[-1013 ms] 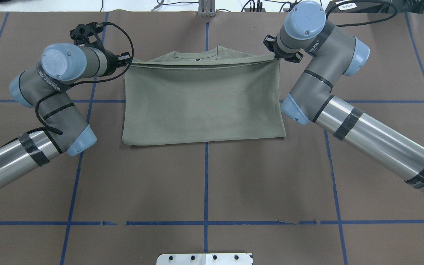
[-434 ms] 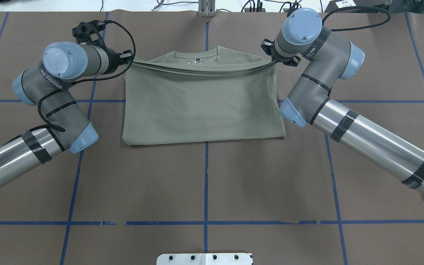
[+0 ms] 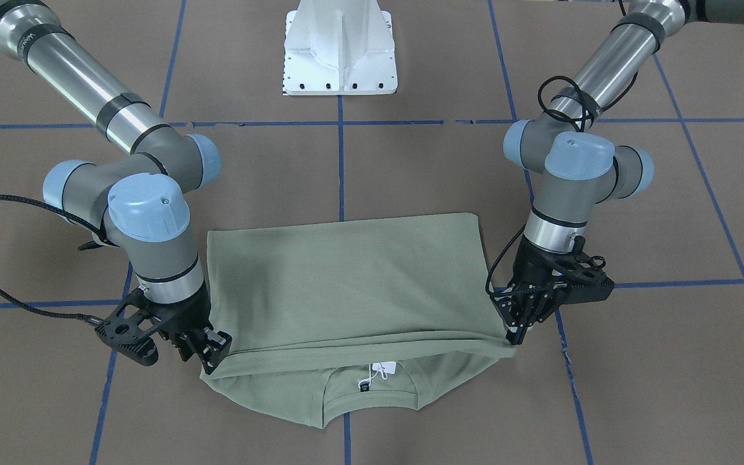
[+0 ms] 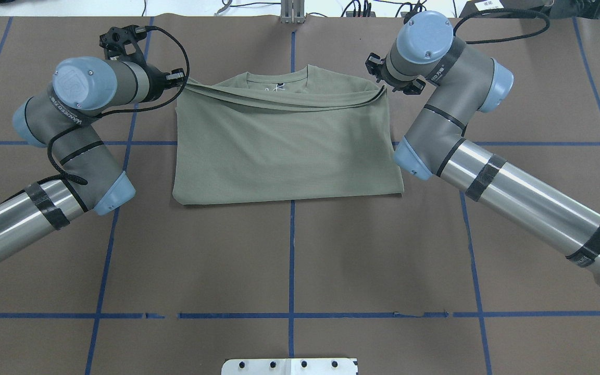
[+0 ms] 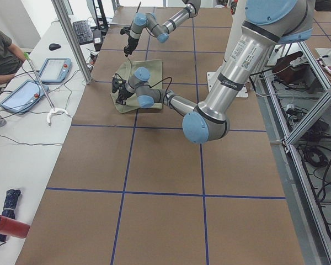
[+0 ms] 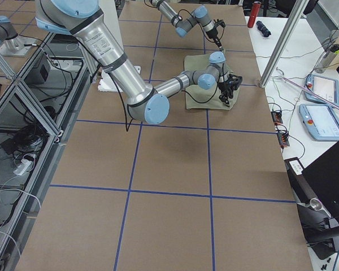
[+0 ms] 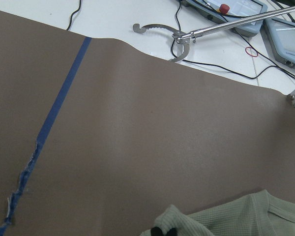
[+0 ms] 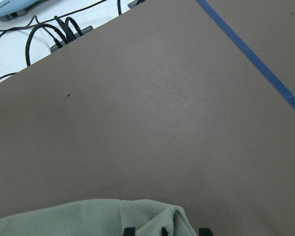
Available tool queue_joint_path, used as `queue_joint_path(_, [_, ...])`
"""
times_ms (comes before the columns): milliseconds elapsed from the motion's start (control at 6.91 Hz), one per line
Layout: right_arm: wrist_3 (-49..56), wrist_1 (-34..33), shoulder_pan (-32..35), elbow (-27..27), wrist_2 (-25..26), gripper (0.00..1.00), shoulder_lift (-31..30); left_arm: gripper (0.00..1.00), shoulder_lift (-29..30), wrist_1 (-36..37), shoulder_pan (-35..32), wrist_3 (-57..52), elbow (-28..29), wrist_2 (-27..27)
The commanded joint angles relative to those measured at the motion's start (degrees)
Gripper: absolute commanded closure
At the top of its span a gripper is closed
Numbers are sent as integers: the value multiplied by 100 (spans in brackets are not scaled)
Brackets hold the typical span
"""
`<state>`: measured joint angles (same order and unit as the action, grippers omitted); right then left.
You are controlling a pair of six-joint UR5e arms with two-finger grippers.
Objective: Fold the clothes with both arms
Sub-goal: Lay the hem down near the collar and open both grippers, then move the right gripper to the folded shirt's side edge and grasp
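The sage-green shirt point(image 4: 289, 151) lies on the brown table, folded with its lower half brought up over its chest. Its neck, white tag point(image 3: 382, 370) and black label point(image 3: 364, 387) still show past the folded edge. My left gripper point(image 4: 182, 82) is shut on the left corner of that edge, also seen in the front view point(image 3: 514, 337). My right gripper point(image 4: 383, 89) is opening at the right corner, also seen in the front view point(image 3: 214, 360). The edge sags between them, just above the collar. Both wrist views show a bit of green fabric point(image 7: 226, 221) point(image 8: 88, 219) at their bottom edge.
The white pedestal base point(image 3: 340, 51) stands at the robot's side of the table. Blue tape lines point(image 4: 292, 250) grid the brown cover. Cables and a metal post point(image 4: 292, 13) sit past the far edge. An operator's bench with tablets point(image 5: 52, 69) lies beyond it.
Both grippers have stayed nearly in place, and the right one has begun to open. The edge, taut and straight before, now sags in the middle.
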<state>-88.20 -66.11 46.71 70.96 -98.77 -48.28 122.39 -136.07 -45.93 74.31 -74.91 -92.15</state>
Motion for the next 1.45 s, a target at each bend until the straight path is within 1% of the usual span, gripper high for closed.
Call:
queue_joint_path(0, [-57,2,-126,836,-37,38,-574,68,-83,-16,-21,-100,3,-4])
queue_joint_path(145, [-74,1,-222,1205,-46,36,-847,64,-83,-60,-48,-214,-15,-30])
queue_joint_path(289, [-135,1,-415,1731,-55,32,-1241,61,-83,-86,-65,-215,-32,-344])
queue_joint_path(434, [-484,1,-556,2189,-64,26,-1654,60,-92,-121,-66,-215,-58,-425])
queue_joint_path(579, [-1018,19,-731,2472,-55,25,-1937,60,-101,-122,-66,-215,-59,-426])
queue_joint_path(724, [-1511,271,-933,2553,-20,21,-2044,59,-101,-122,-74,-206,-76,-426])
queue_joint_path(868, [-1629,526,-1066,2545,-20,21,-2262,59,-101,-113,-83,-215,-137,-426])
queue_joint_path(1302, [-1630,582,-1260,2519,15,21,-2440,59,-145,-87,-101,-215,-322,-435])
